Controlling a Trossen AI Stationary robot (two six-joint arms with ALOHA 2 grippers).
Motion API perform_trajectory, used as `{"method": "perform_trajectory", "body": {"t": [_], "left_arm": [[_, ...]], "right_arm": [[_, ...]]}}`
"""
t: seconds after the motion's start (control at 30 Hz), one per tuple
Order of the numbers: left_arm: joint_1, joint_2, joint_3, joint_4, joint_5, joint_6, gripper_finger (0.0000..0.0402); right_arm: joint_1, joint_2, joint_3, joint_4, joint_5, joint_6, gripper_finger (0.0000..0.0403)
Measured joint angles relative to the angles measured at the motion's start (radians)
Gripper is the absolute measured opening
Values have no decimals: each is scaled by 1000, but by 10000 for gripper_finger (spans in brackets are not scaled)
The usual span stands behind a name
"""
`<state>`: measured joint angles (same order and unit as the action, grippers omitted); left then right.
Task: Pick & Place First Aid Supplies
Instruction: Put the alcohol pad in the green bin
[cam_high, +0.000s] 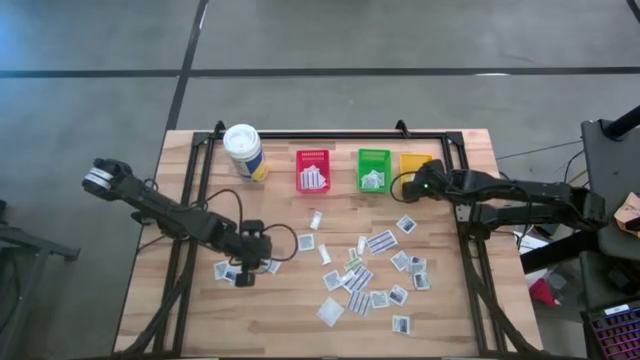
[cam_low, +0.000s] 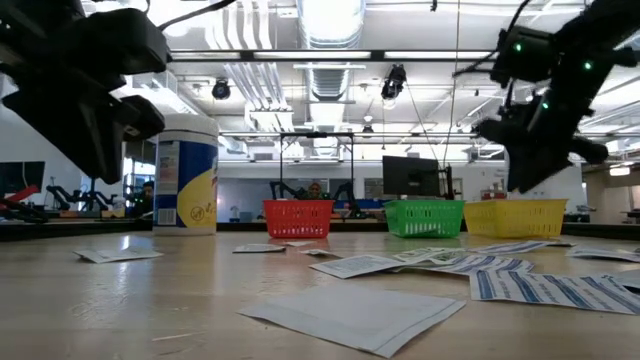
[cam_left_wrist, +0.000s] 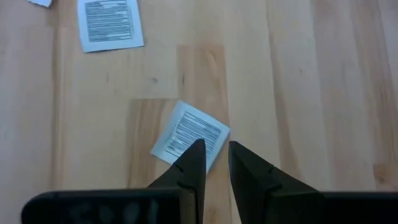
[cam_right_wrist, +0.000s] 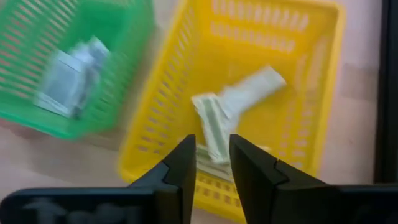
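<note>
Many small white first aid packets (cam_high: 365, 275) lie flat on the wooden table, most of them in its middle and right. My left gripper (cam_left_wrist: 216, 146) is open and points down at the table's left, just above a square printed packet (cam_left_wrist: 189, 134). A second packet (cam_left_wrist: 111, 23) lies beyond it. My right gripper (cam_right_wrist: 211, 142) is open over the near rim of the yellow bin (cam_right_wrist: 298, 74) at the back right. Oblong white packets (cam_right_wrist: 242, 96) show inside that bin, just past its fingertips.
At the table's back stand a white canister with a yellow label (cam_high: 245, 150), a red bin (cam_high: 313, 170) and a green bin (cam_high: 373, 168), each bin holding packets. Black rails (cam_high: 465, 200) frame the table top. Bare wood lies near the front left.
</note>
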<state>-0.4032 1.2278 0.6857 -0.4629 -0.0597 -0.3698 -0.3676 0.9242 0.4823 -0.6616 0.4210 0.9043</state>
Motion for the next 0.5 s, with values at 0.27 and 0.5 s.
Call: {"method": "perform_trajectory", "body": {"t": [0.27,0.5], "left_arm": [[-17,0,-29,18,0,-58,64],[-19,0,-118,145,-1,-89,64]], "right_arm": [[18,-1,131,6,-117,0,111],[176,6,140,94,-137,45,94]]}}
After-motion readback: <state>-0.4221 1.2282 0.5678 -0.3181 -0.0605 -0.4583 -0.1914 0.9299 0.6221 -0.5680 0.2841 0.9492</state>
